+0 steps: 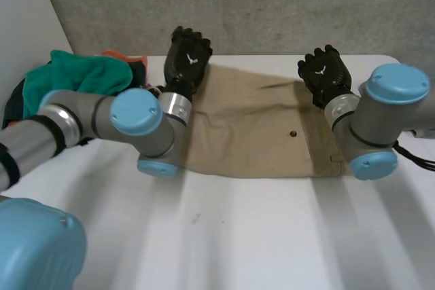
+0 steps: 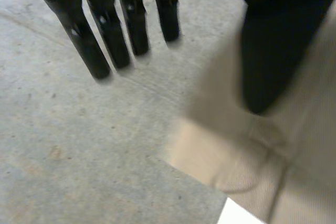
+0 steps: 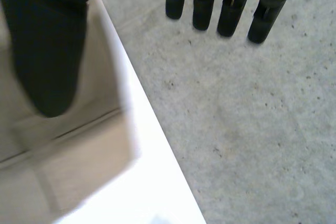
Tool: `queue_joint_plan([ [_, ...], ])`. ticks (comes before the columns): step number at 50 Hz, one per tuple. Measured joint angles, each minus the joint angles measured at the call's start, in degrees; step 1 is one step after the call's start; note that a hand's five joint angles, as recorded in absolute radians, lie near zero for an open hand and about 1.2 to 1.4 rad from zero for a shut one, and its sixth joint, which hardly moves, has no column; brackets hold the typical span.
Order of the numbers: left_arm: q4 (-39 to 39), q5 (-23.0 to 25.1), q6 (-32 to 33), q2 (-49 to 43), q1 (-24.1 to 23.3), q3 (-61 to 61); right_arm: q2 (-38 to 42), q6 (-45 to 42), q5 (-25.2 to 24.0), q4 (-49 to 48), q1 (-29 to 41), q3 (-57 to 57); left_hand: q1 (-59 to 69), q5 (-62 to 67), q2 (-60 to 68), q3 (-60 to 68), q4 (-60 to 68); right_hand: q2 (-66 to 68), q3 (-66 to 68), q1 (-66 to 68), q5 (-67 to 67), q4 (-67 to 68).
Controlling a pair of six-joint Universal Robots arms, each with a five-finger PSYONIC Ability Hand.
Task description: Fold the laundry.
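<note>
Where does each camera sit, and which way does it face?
Head view: between and behind the arms, looking down at the white table and tan cloth; both arms show.
Left wrist view: on that wrist, looking along the left robot hand at a cloth corner.
Right wrist view: likewise, along the right robot hand.
All share the cloth.

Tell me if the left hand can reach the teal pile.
Likely yes: the left hand, open at the cloth's far corner, has the teal pile close beside it with nothing between.
</note>
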Motion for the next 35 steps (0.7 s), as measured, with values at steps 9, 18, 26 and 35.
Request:
queue_joint_plan([
  [9,3.26,-0.72,0.06,0.19,-2.11,-6.43,-0.08,0.78,3.54,0.48,0.08,0.06,-15.05,-19.62,-20.72,-20.84,-20.81,-10.56,-12.02,-8.37,-9.99,-12.13],
  [18,5.57,-3.45,-3.07,16.68,-2.86,-26.19,-14.27,10.74,-0.33,14.66,-2.06,13.49,-15.06,-19.62,-20.72,-20.84,-20.81,-9.93,-11.65,-8.16,-9.73,-11.76],
  [26,4.97,-3.80,-11.77,26.41,-3.44,-38.00,-16.96,17.50,-6.99,24.42,-8.57,20.94,-15.06,-19.62,-20.72,-20.84,-20.81,-3.59,-5.48,-2.95,-3.98,-5.71],
  [35,4.79,-3.68,-15.25,27.89,-3.96,-40.42,-13.71,17.39,-7.92,18.23,-10.42,22.66,-15.05,-19.62,-20.72,-20.84,-20.81,28.52,26.20,25.98,26.44,25.02],
])
